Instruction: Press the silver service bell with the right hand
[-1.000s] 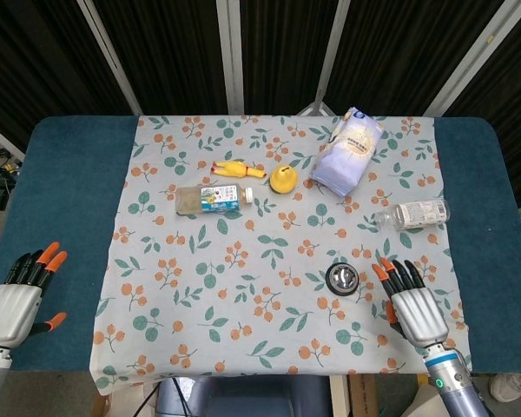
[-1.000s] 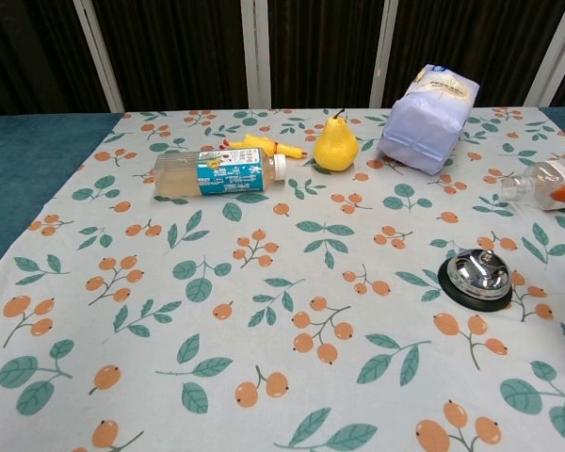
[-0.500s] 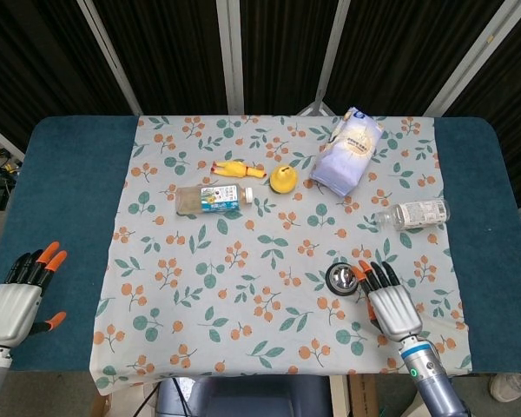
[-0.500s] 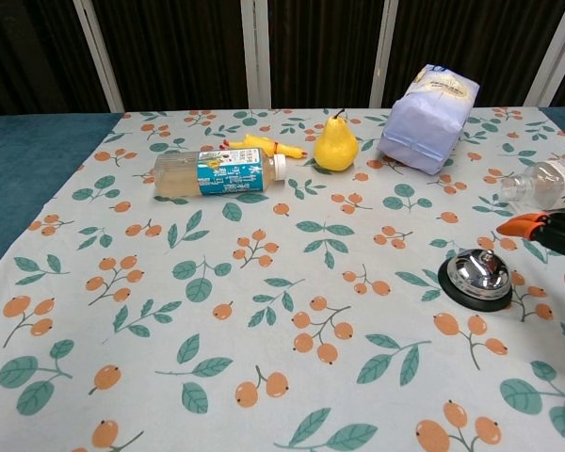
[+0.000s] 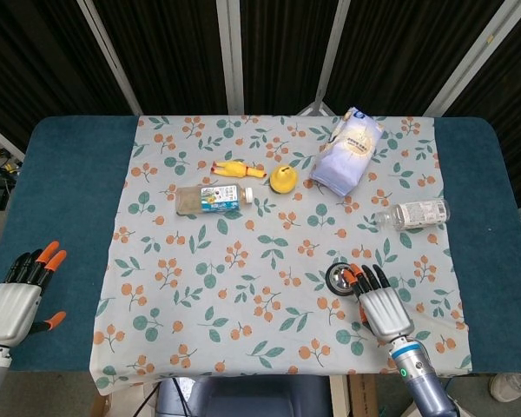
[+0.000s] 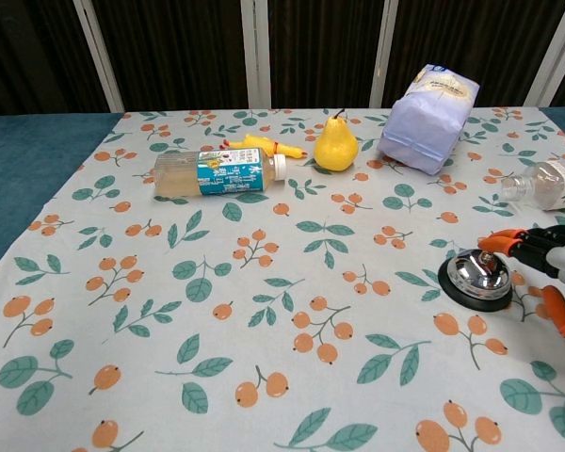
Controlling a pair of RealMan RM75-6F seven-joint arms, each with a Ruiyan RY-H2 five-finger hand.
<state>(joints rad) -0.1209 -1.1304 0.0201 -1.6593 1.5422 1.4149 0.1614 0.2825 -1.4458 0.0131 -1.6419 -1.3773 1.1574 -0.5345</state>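
Note:
The silver service bell (image 5: 339,277) (image 6: 477,274) on its black base stands on the floral cloth at the front right. My right hand (image 5: 379,303) (image 6: 550,268) hovers just right of and behind it, flat, fingers close together, orange fingertips (image 6: 494,242) reaching over the bell's right edge. Whether they touch the bell I cannot tell. My left hand (image 5: 17,295) rests open, holding nothing, at the front left over the teal table edge, and shows only in the head view.
A lying bottle with a blue label (image 6: 217,173), a yellow rubber chicken (image 6: 259,145), a yellow pear (image 6: 335,146), a white-lilac bag (image 6: 427,118) and a clear bottle (image 6: 547,183) lie further back. The cloth (image 5: 243,287) covers the teal table (image 5: 61,182).
My right hand has moved left toward the bell, from well right of it to its fingertips at the bell's edge. The left hand has not moved.

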